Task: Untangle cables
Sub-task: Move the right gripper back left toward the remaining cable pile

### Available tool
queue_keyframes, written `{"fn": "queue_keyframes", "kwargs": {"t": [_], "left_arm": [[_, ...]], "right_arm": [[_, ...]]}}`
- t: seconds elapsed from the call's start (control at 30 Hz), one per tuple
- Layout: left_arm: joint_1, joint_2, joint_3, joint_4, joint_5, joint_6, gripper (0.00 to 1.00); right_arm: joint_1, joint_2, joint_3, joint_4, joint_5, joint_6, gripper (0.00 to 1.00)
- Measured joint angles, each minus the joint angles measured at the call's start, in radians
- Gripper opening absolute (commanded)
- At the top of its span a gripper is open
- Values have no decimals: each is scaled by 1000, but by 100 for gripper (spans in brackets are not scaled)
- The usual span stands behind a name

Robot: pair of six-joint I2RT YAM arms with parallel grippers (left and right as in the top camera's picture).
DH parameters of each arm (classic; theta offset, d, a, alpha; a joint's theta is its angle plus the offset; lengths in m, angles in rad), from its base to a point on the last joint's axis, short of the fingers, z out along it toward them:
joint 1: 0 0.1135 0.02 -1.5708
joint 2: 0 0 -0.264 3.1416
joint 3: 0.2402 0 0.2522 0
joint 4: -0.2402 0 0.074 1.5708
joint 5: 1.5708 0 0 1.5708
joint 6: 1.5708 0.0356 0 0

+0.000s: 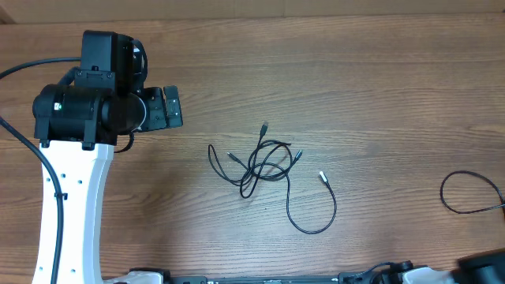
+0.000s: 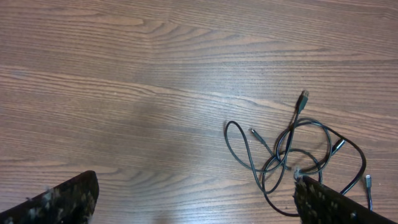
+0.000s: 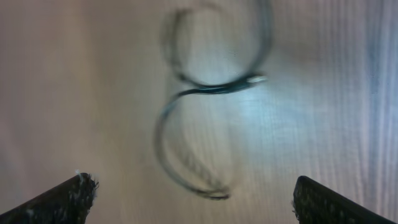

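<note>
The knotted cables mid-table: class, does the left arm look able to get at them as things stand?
Probably yes. The left gripper is open and holds nothing, the knotted cables lie close by on the table, and nothing stands between them.

Count of what is laid out
One tangled bunch of cables (image 1: 264, 162) is seen on the one table (image 1: 379, 71), with four plug ends (image 2: 303, 97) counted on it; one separate loop of cable (image 1: 443, 192) is seen apart.
</note>
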Motion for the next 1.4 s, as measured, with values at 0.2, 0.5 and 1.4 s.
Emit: {"fn": "queue_keyframes", "kwargs": {"t": [0.2, 0.5, 1.4], "left_arm": [[0, 0, 0, 0, 0, 0, 100], [0, 0, 0, 0, 0, 0, 100], [0, 0, 0, 0, 0, 0, 100]], "right_arm": [[226, -199, 0, -8, -59, -77, 100], [673, -226, 0, -101, -148, -142, 100], [1752, -97, 0, 9, 134, 525, 100]]}}
